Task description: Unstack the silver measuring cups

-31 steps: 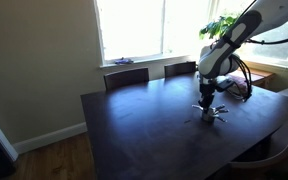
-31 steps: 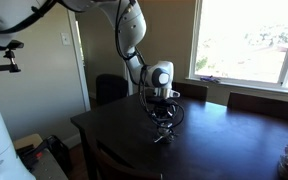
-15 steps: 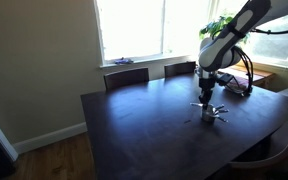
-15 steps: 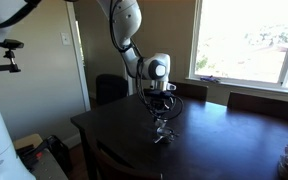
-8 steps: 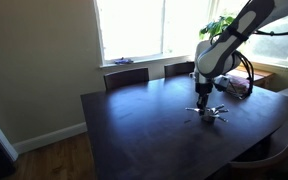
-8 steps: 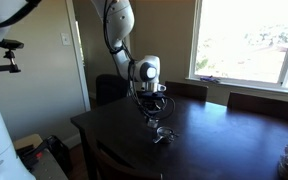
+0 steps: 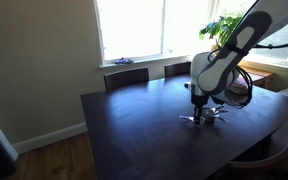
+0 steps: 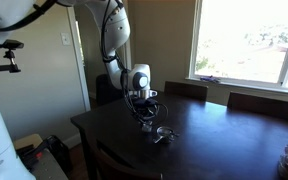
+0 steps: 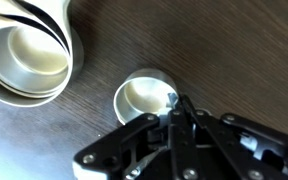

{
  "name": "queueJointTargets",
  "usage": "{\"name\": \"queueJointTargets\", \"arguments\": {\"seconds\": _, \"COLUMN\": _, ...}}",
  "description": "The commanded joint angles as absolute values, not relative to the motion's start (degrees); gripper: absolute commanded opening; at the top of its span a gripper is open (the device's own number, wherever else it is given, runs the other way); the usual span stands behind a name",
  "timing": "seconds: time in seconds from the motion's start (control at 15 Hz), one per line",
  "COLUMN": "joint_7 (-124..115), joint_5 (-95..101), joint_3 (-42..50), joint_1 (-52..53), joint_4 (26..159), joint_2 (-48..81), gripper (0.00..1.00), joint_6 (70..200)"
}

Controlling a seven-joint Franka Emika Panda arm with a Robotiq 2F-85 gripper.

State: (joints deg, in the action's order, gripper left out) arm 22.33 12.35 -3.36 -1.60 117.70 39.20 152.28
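My gripper point(image 9: 175, 106) is pinched tight on the rim of the small shiny silver metal measuring cup point(image 9: 142, 97), near the nested silver stack point(image 9: 24, 55) (thin hold, I'd judge), so I should carry it level and set it well clear.

stacked cups point(image 9: 24, 55): cut by left edge | small cup point(image 9: 142, 98): rim behind jaws | in an exterior view: measuring cups point(image 7: 206, 117) indistinct

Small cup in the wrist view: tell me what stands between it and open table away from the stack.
Nothing visible does. The claw is shut on the rim of the small cup; the stack sits apart from it, and bare table lies around.
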Motion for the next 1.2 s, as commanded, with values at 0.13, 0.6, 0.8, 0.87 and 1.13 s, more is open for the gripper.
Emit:
{"name": "queueJointTargets", "arguments": {"seconds": 0.13, "joint_7": 21.7, "joint_5": 14.4, "joint_3": -2.9, "joint_1": -1.2, "joint_4": 121.0, "joint_2": 39.1, "gripper": 0.34, "joint_6": 159.4}}
{"name": "queueJointTargets", "arguments": {"seconds": 0.6, "joint_7": 22.9, "joint_5": 12.8, "joint_3": -4.5, "joint_1": -5.4, "joint_4": 128.4, "joint_2": 29.8, "gripper": 0.79, "joint_6": 163.0}}
{"name": "queueJointTargets", "arguments": {"seconds": 0.8, "joint_7": 21.6, "joint_5": 12.2, "joint_3": -3.2, "joint_1": -5.8, "joint_4": 129.5, "joint_2": 25.6, "gripper": 0.98, "joint_6": 160.6}}
{"name": "queueJointTargets", "arguments": {"seconds": 0.87, "joint_7": 21.1, "joint_5": 12.2, "joint_3": -2.6, "joint_1": -5.7, "joint_4": 129.6, "joint_2": 24.5, "gripper": 0.99, "joint_6": 160.2}}
{"name": "queueJointTargets", "arguments": {"seconds": 1.13, "joint_7": 17.8, "joint_5": 13.1, "joint_3": 0.9, "joint_1": -4.7, "joint_4": 127.7, "joint_2": 23.4, "gripper": 1.00, "joint_6": 159.9}}
